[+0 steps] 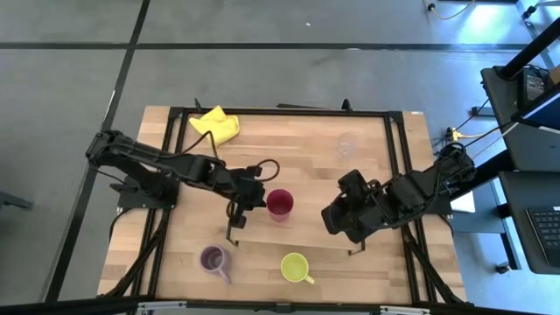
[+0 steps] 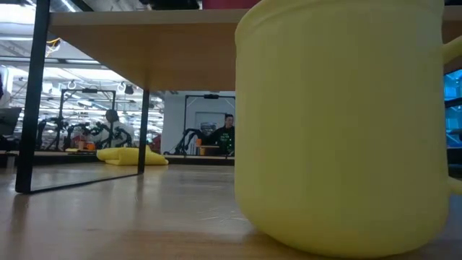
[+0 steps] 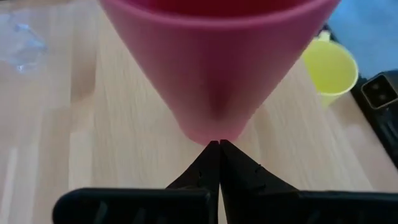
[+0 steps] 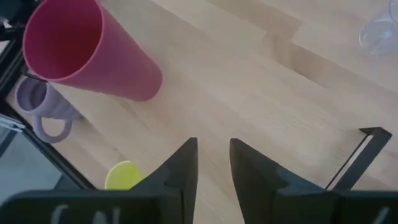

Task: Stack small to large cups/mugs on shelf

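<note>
A red cup [image 1: 280,204] stands upright on its base on the light-wood shelf [image 1: 306,229], toward the shelf's left end. My left gripper [image 3: 219,147] is shut and slants down at the cup's foot from the table's left. My right gripper [image 4: 213,155] hangs open over the shelf's right part, with nothing between its fingers. The purple mug [image 1: 213,259] and the yellow-green mug [image 1: 296,267] stand on the table in front of the shelf. The clear glass [image 1: 347,144] stands behind the shelf, at the far right. My left gripper has its shut fingertips [image 3: 211,149] right at the red cup's lower wall [image 3: 214,127], close to the base. They come slanting down from the table's left. I cannot tell whether they touch the cup, which stands upright on the shelf.
A crumpled yellow cloth [image 1: 215,124] lies at the table's far left. Thin black frames [image 4: 360,155] hold up the shelf's short ends. In the low view the yellow-green mug [image 2: 346,123] fills the foreground. A person [image 2: 227,133] stands far off in the room behind.
</note>
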Motion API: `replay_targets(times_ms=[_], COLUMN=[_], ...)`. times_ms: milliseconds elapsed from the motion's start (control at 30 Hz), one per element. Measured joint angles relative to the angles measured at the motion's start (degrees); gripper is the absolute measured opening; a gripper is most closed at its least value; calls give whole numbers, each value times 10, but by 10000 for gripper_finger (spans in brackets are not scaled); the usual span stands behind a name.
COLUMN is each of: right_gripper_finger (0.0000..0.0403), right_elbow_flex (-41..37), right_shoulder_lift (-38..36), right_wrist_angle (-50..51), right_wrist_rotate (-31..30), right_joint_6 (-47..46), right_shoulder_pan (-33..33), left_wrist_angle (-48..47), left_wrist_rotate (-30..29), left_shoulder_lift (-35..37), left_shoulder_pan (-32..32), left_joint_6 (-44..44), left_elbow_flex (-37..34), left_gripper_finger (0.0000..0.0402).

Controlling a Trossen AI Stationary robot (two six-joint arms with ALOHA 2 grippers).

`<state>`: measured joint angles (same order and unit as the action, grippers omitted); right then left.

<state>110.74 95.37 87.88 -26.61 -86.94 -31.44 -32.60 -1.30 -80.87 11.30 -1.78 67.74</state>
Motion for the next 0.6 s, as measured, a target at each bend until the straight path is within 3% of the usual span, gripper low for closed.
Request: replay_targets(times_ms=[233, 600], right_gripper_finger=[95, 95], right_elbow_flex=[-43, -107], right_shoulder_lift=[0, 0], right_wrist_angle=[-33, -106], right_wrist_rotate=[24, 43], right_joint_6=[0, 4], right_shoulder_pan=[7, 12], left_wrist_angle=[-10, 26], left_wrist_rotate=[5, 39], left_shoulder_lift=[-28, -68], left_shoulder_pan=[-2, 1], left_joint_6=[1, 30], left_elbow_flex=[51, 57], left_gripper_finger=[8, 4])
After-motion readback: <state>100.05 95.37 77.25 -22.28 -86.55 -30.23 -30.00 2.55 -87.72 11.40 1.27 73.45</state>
